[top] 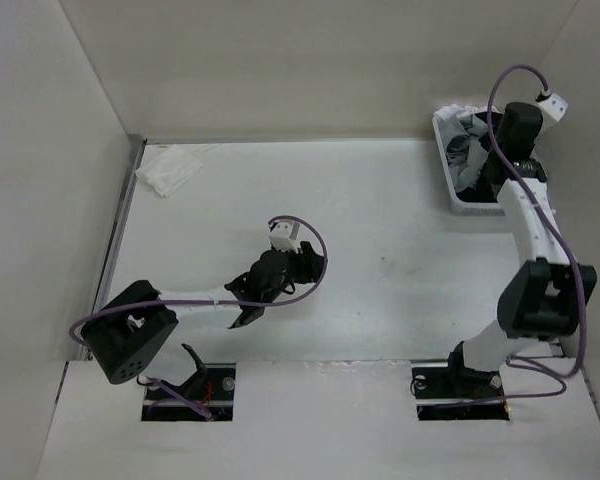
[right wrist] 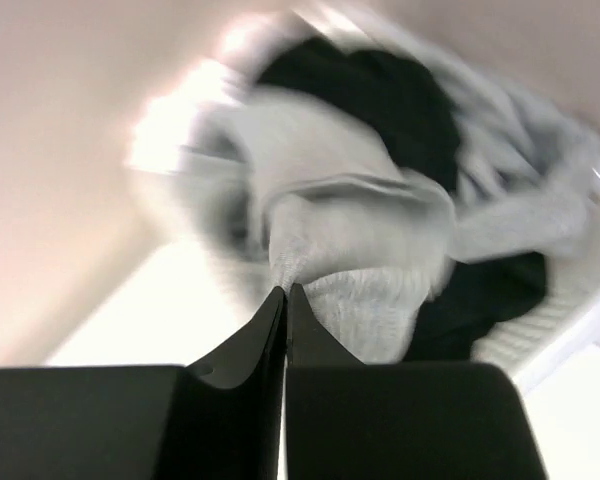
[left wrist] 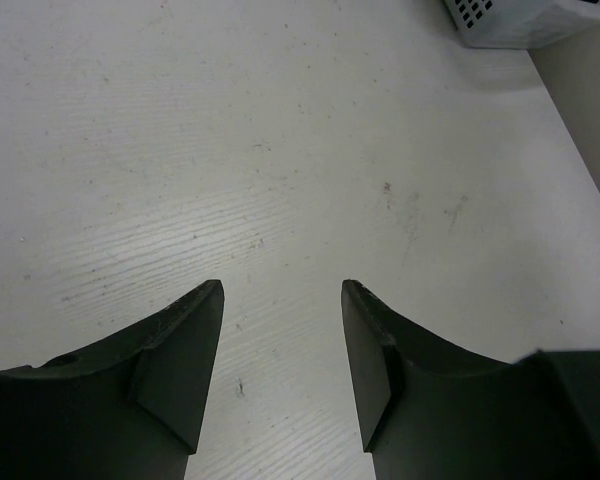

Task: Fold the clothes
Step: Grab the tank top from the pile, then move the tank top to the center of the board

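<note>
Progress: nothing is folded; the job looks to be at its very start, picking the garment out.
T-shirt: the grey T-shirt point(right wrist: 350, 230) lies crumpled inside the basket point(top: 444, 165), tangled with a black garment point(right wrist: 380, 100) and some white fabric.
Right gripper: the right gripper point(right wrist: 285, 292) is above the basket, its jaws pressed together with the tips against a ridge of the grey knit. The wrist view is blurred, so I cannot tell whether a fold is actually caught.
Left gripper: the left gripper point(left wrist: 282, 290) is partly open and holds nothing. It hangs over bare bench point(left wrist: 280, 150), well apart from the basket and facing it.
Left to do: lift the shirt out of the basket, lay it flat on the bench, then make every fold.
In the way: the black garment lies over and under the grey one and may come up with it.
Also around: a small white cloth point(top: 168, 170) lies far across the bench from the basket, clear of the likely folding area.
</note>
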Available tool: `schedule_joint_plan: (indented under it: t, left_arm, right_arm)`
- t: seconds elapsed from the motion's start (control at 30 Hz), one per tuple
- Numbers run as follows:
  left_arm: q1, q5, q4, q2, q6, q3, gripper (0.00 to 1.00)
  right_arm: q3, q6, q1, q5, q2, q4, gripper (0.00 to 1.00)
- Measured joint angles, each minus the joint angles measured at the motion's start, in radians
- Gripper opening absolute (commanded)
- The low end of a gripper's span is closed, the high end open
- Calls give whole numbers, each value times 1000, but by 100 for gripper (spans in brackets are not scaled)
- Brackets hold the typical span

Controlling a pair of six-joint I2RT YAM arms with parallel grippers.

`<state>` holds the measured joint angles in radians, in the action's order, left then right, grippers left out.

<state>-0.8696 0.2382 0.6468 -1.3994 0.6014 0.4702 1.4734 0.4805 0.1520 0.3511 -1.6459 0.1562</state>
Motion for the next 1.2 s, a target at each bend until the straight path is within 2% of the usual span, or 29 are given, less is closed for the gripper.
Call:
schedule_joint_plan:
  t: [0.27,0.33,0.37,0.53,0.7,0.77,0.83,0.9,0.93,0.97,1.03,1.13,1.2]
  left_arm:
    - [14,6,-10,47,6,-19,48]
    - [37,16,-34,113,12,-36,48]
    - [64,30,-53,184,19,-48,48]
    - [169,69,-92,382,48,-66,48]
    - [249,80,-156,481,77,-84,46]
    - [271,84,-192,517,87,-97,46]
    - [282,89,-218,549,91,-109,45]
    - [299,96,-259,584,94,-121,44]
    - [307,100,-272,593,94,-125,43]
    - [319,102,-286,597,95,-128,42]
    - [333,102,-314,592,95,-130,40]
    - [336,101,-346,569,95,-131,39]
    - [331,98,-360,552,95,-131,39]
  right_arm:
    - [-44,-27,-331,35,503,-58,0]
    - [-44,-52,-472,69,597,-52,0]
    - [-41,-74,-602,90,651,-47,0]
    - [25,-179,-1025,187,716,-39,1]
    - [34,-245,-1236,240,683,-75,2]
    - [-23,-240,-1237,210,663,-117,2]
    - [-96,-208,-1165,147,650,-146,1]
    - [-200,-123,-947,10,589,-188,0]
    - [-214,-101,-903,-11,560,-190,0]
    - [-220,-51,-789,-84,466,-196,0]
    - [-219,-1,-700,-154,333,-217,0]
    - [-187,43,-631,-215,128,-192,0]
    - [-146,43,-631,-237,74,-133,0]
